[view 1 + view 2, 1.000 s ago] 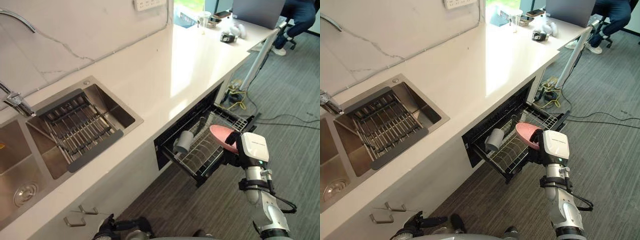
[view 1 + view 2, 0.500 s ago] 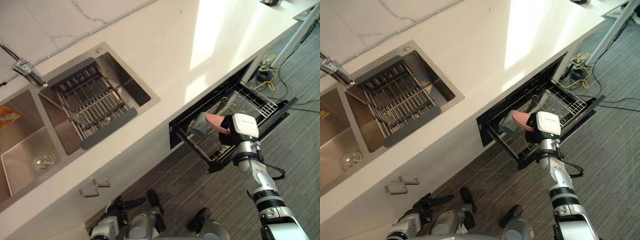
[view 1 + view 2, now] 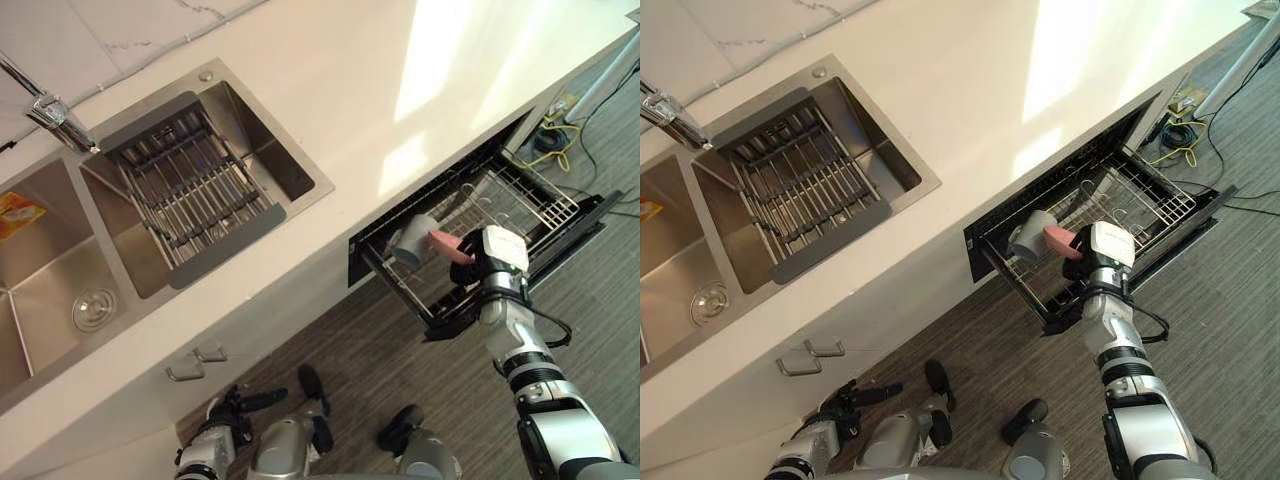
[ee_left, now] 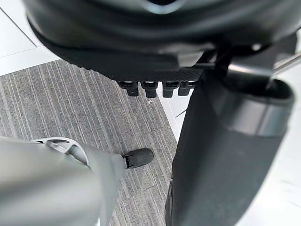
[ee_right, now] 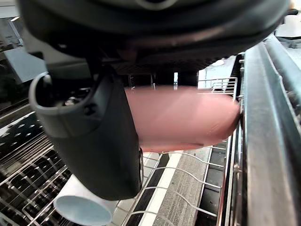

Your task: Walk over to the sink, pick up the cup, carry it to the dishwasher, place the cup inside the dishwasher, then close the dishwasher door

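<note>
My right hand (image 3: 466, 274) is shut on a pink plate (image 3: 447, 244), held on its side just above the pulled-out dishwasher rack (image 3: 522, 205). In the right wrist view the pink plate (image 5: 183, 117) lies across the hand, with the thumb (image 5: 99, 136) curled beside it and the wire rack below. A grey cup (image 3: 413, 240) lies in the rack right next to the pink plate, towards the counter. My left hand (image 3: 232, 410) hangs low by the floor with relaxed fingers (image 4: 153, 87), holding nothing.
The dishwasher's dark front (image 3: 570, 238) juts out over the grey carpet. A white counter (image 3: 400, 90) runs above it. A steel double sink (image 3: 60, 260) with a drying rack (image 3: 185, 195) and a tap (image 3: 45, 105) lies to the left. Cables (image 3: 560, 135) trail at the far right.
The camera has tipped further down. My right hand has brought the pink plate lower and nearer the rack, close beside the grey cup. The left hand still hangs idle.
</note>
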Controlling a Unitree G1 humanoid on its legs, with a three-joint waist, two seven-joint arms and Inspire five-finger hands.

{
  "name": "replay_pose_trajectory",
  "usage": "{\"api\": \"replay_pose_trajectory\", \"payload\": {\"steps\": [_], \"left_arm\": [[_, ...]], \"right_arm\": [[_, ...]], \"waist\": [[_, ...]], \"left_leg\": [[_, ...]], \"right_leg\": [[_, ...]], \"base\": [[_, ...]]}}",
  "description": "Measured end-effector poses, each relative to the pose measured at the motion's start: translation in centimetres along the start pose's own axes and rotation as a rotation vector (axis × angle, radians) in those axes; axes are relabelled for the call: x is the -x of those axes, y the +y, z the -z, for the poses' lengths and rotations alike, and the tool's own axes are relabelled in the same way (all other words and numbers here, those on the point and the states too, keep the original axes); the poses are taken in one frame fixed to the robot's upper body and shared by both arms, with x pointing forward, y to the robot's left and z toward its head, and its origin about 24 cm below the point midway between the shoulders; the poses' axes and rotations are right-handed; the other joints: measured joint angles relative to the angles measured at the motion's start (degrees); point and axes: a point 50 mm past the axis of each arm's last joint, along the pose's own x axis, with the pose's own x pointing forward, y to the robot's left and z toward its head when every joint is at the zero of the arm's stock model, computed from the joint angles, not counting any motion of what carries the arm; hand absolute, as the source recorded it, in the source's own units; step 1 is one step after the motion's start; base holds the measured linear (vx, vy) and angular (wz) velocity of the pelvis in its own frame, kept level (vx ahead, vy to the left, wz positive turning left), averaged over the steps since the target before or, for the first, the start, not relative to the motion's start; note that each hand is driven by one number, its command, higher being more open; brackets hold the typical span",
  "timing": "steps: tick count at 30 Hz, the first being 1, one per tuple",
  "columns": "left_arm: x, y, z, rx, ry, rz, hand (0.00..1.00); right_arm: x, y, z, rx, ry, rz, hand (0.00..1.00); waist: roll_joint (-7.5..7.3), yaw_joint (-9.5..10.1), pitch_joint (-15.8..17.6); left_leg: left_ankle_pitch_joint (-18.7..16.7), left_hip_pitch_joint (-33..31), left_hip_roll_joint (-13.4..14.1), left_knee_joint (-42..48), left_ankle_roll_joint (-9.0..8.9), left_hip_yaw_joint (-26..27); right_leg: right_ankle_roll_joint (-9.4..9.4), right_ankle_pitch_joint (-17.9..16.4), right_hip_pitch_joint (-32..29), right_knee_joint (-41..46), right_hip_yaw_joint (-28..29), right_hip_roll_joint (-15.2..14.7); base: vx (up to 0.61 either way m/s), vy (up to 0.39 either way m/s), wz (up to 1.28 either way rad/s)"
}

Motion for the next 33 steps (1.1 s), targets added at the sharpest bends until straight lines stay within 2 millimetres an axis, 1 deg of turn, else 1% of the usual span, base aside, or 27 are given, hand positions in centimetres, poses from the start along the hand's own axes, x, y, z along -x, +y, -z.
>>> {"api": "replay_pose_trajectory", "payload": {"steps": [3, 8, 10, 12, 14, 16, 19, 21, 23, 24, 25, 26, 28, 29, 31, 32, 33], "left_arm": [[0.0, 0.0, -0.1, 0.0, -0.003, 0.001, 1.0], [0.0, 0.1, -0.1, -0.001, -0.007, 0.0, 1.0], [0.2, 0.3, 0.3, -0.001, -0.001, -0.002, 1.0], [0.2, 0.5, 0.8, -0.004, 0.01, -0.006, 1.0], [0.4, 0.7, 1.4, -0.017, 0.022, -0.009, 1.0], [0.5, 0.9, 1.6, -0.032, 0.02, -0.005, 1.0], [0.5, 1.1, 1.7, -0.045, 0.017, -0.011, 1.0], [0.6, 1.6, 2.0, -0.038, 0.025, -0.024, 1.0], [0.8, 2.0, 2.6, -0.059, 0.038, -0.037, 1.0], [0.9, 2.6, 3.1, -0.048, 0.048, -0.052, 1.0], [0.9, 2.8, 3.3, -0.041, 0.052, -0.056, 1.0], [1.0, 3.0, 3.6, -0.04, 0.06, -0.061, 1.0], [1.1, 3.3, 4.0, -0.044, 0.063, -0.069, 1.0], [1.2, 3.3, 4.1, -0.045, 0.064, -0.072, 1.0], [1.2, 3.6, 4.5, -0.044, 0.076, -0.082, 1.0], [1.3, 3.7, 4.6, -0.042, 0.08, -0.083, 1.0], [1.2, 3.7, 4.8, -0.042, 0.093, -0.084, 1.0]], "right_arm": [[0.0, 0.1, 0.6, -0.019, 0.028, -0.007, 1.0], [0.2, -0.3, 1.2, -0.081, 0.042, 0.032, 1.0], [1.1, -1.1, 1.2, -0.133, -0.021, 0.086, 1.0], [1.7, -1.5, 1.2, -0.161, -0.059, 0.114, 1.0], [2.6, -2.0, 1.8, -0.212, -0.087, 0.15, 1.0], [3.0, -2.6, 2.3, -0.26, -0.097, 0.186, 1.0], [3.5, -3.3, 4.0, -0.347, -0.04, 0.245, 1.0], [3.8, -3.3, 5.0, -0.424, 0.013, 0.267, 1.0], [4.4, -3.1, 6.2, -0.513, 0.076, 0.283, 1.0], [4.7, -3.0, 7.1, -0.587, 0.134, 0.301, 1.0], [4.9, -3.0, 7.6, -0.608, 0.157, 0.309, 1.0], [5.3, -3.0, 8.8, -0.662, 0.206, 0.329, 1.0], [6.1, -2.9, 10.9, -0.766, 0.3, 0.36, 1.0], [6.4, -2.8, 11.6, -0.791, 0.33, 0.361, 1.0], [7.7, -1.1, 14.2, -0.89, 0.467, 0.315, 1.0], [8.1, -0.4, 14.6, -0.907, 0.498, 0.294, 1.0], [9.0, 1.0, 15.3, -0.929, 0.554, 0.245, 0.0]], "waist": [[0.06, -0.06, 0.1], [0.32, -0.13, 0.4], [0.32, -0.43, 0.4], [0.32, -0.87, 0.4], [0.26, -1.42, 0.4], [0.23, -1.99, 0.3], [-0.12, -2.21, -0.2], [-0.72, -2.5, -1.0], [-1.36, -2.7, -2.5], [-1.86, -3.17, -3.1], [-1.97, -3.34, -3.3], [-2.08, -3.43, -4.1], [-2.09, -3.77, -4.8], [-2.07, -3.93, -4.9], [-2.11, -4.67, -6.0], [-2.11, -4.91, -6.0], [-2.05, -5.12, -6.1]], "left_leg": [[0.0, 0.5, -0.1, 0.0, -0.02, 0.0], [-0.4, 2.2, -0.2, -0.3, -0.35, 0.0], [-0.6, 2.7, -0.1, -0.3, -0.52, 0.0], [-0.7, 3.3, -0.1, -0.3, -0.51, 0.0], [-0.9, 4.6, -0.1, -0.4, -0.69, 0.0], [-1.1, 5.2, -0.1, -0.4, -0.87, 0.1], [-1.3, 6.3, 0.0, -0.4, -0.98, 0.2], [-1.4, 7.1, 0.2, -0.4, -1.2, 0.3], [-1.6, 7.7, 0.4, -0.4, -1.47, 0.5], [-1.8, 8.8, 0.6, -0.4, -1.74, 0.8], [-1.9, 9.2, 0.7, -0.4, -1.88, 0.9], [-2.0, 9.6, 0.7, -0.4, -2.07, 1.2], [-2.2, 10.4, 0.9, -0.4, -2.34, 1.8], [-2.2, 10.4, 0.9, -0.4, -2.36, 1.8], [-2.2, 10.8, 1.0, -0.4, -2.38, 1.8], [-2.2, 11.1, 1.0, -0.4, -2.38, 1.7], [-2.2, 11.6, 1.0, -0.4, -2.38, 1.7]], "right_leg": [[0.0, 0.0, 0.6, 0.0, 0.0, -0.1], [0.09, -0.5, 2.4, -0.5, -0.2, -0.1], [0.08, -0.6, 2.9, -0.8, -0.2, 0.1], [0.11, -0.6, 3.6, -1.2, -0.2, 0.2], [0.15, -0.6, 5.0, -1.5, -0.3, 0.4], [0.33, -0.5, 5.7, -1.7, -0.3, 0.5], [0.67, -0.3, 6.8, -1.9, -0.2, 0.9], [0.74, -0.2, 7.7, -2.5, -0.1, 1.3], [0.75, -0.2, 8.2, -3.0, 0.1, 1.8], [0.77, -0.2, 9.2, -3.4, 0.4, 2.0], [0.77, -0.2, 9.5, -3.4, 0.7, 2.0], [0.76, -0.2, 9.7, -3.5, 1.2, 2.1], [0.75, -0.2, 10.0, -3.5, 1.8, 2.4], [0.74, -0.2, 10.1, -3.5, 1.8, 2.4], [0.64, -0.3, 10.4, -3.5, 1.8, 2.4], [0.64, -0.3, 10.8, -3.5, 1.7, 2.5], [0.72, -0.5, 11.2, -3.5, 1.6, 2.5]], "base": [[0.01, -0.042, 0.01], [-0.02, -0.045, 0.0], [-0.01, -0.048, -0.01], [0.01, -0.051, -0.02], [0.01, -0.058, -0.02], [0.0, -0.048, -0.02], [-0.01, -0.048, -0.03], [-0.01, -0.058, -0.06], [0.0, -0.049, -0.09], [-0.01, -0.044, -0.11], [-0.03, -0.033, -0.14], [-0.04, -0.022, -0.14], [-0.05, -0.023, -0.16], [-0.06, -0.016, -0.08], [-0.06, -0.007, -0.01], [-0.07, -0.001, -0.03], [-0.09, 0.004, -0.05]]}}
